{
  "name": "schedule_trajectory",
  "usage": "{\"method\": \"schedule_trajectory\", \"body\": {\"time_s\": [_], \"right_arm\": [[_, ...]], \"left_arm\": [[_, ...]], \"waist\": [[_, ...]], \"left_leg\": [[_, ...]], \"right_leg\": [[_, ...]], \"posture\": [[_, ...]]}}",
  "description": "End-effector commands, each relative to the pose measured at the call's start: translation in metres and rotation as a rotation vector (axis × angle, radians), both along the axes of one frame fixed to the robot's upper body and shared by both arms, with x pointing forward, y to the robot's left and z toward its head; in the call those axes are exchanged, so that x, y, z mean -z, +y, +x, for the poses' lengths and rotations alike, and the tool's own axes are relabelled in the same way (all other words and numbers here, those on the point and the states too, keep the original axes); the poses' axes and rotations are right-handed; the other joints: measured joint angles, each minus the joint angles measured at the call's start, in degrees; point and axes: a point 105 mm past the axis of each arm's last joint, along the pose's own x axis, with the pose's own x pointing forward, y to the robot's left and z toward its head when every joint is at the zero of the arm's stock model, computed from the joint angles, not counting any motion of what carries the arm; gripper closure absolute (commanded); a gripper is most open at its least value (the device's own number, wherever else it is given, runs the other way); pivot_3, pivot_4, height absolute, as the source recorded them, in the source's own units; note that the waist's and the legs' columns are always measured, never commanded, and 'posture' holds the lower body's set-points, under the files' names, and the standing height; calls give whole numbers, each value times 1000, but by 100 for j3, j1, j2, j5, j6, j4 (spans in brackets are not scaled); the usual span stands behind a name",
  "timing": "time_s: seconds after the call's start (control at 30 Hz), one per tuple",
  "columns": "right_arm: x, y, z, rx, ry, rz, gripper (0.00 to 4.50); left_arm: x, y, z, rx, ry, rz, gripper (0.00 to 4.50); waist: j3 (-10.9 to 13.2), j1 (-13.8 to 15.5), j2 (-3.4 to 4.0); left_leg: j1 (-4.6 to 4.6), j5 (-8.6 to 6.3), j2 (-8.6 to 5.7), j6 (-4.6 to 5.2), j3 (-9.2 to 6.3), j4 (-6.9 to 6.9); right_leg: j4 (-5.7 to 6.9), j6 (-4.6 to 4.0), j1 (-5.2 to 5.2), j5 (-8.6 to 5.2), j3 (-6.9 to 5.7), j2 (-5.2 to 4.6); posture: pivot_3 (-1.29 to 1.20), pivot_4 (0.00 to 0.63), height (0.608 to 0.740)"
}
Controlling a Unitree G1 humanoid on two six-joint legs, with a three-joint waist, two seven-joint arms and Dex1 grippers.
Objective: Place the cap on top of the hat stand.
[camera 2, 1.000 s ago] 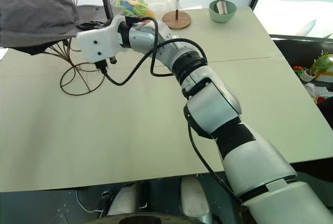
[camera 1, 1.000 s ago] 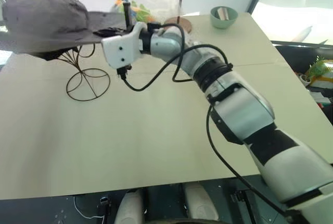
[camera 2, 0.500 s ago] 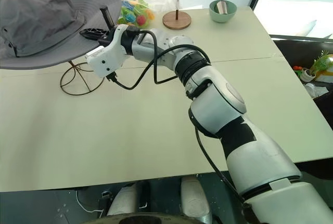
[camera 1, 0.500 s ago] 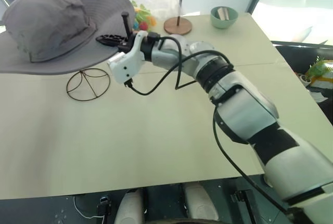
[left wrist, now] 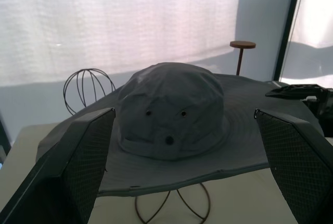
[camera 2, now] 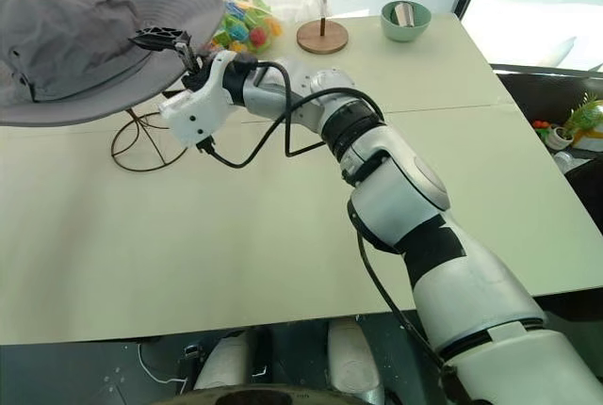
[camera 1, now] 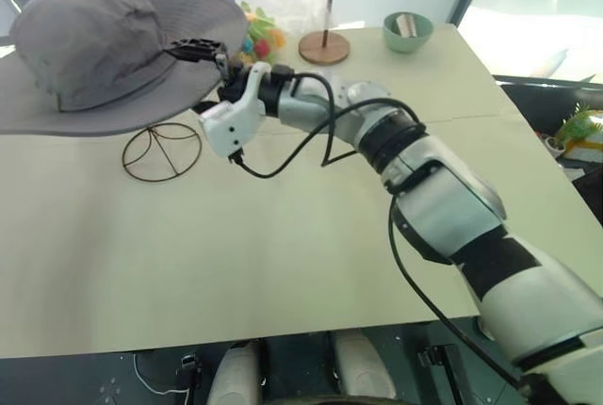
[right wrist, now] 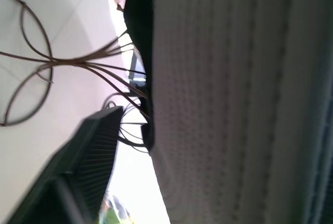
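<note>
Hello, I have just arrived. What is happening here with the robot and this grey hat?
The robot is putting the cap on the hat stand. The cap now sits over the wire stand, whose ring base shows below the brim on the table. The right end effector is at the brim's edge with its fingers apart, one above the brim and one under it. The left end effector is open, facing the cap without touching it.

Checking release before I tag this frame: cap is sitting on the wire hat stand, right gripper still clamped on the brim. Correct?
Not quite. The cap does sit on the hat stand, but the right gripper is open, one finger above the brim and one below it. The right eye view shows it.
</note>
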Motion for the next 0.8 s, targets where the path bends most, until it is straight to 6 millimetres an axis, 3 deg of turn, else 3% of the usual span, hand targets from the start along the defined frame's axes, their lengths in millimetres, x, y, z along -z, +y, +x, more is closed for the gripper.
{"method": "schedule_trajectory", "body": {"time_s": [0.03,0.17,0.33,0.43,0.53,0.73,0.8], "right_arm": [[-17,-6,-9,-34,-40,29,30],[-19,-32,-16,-50,-61,14,30],[-20,-87,-30,-26,41,5,30],[-20,-127,-37,8,307,-13,30],[-42,-165,-34,53,676,55,30],[-76,-215,-16,101,1207,220,30],[-83,-228,-14,92,1308,245,30]], "left_arm": [[-8,-2,6,9,-9,31,0],[-5,-1,15,27,20,39,0],[1,9,17,7,68,66,0],[3,20,10,-27,92,91,0],[1,26,3,-44,103,123,0],[0,30,-9,-65,115,147,0],[1,31,-12,-68,120,145,0]], "waist": [[1,-2,-1],[0,15,-3],[1,62,-6],[4,95,-6],[8,125,-7],[11,164,-3],[11,183,-2]], "left_leg": [[0,0,0,0,0,0],[0,0,0,0,-2,0],[-1,-11,-1,21,-6,1],[1,-18,1,32,-5,1],[3,-19,4,35,-4,3],[8,-20,5,37,-6,3],[7,-20,4,36,-5,-2]], "right_leg": [[0,0,0,0,0,0],[0,0,1,0,-4,2],[-2,1,10,0,-10,1],[-6,1,10,0,-10,1],[-9,1,14,0,-11,-1],[-13,-4,16,1,-12,-13],[-18,-5,15,1,-12,-19]], "posture": [[0,150,739],[0,150,739],[0,150,739],[0,150,739],[0,150,739],[0,150,739],[0,150,739]]}}
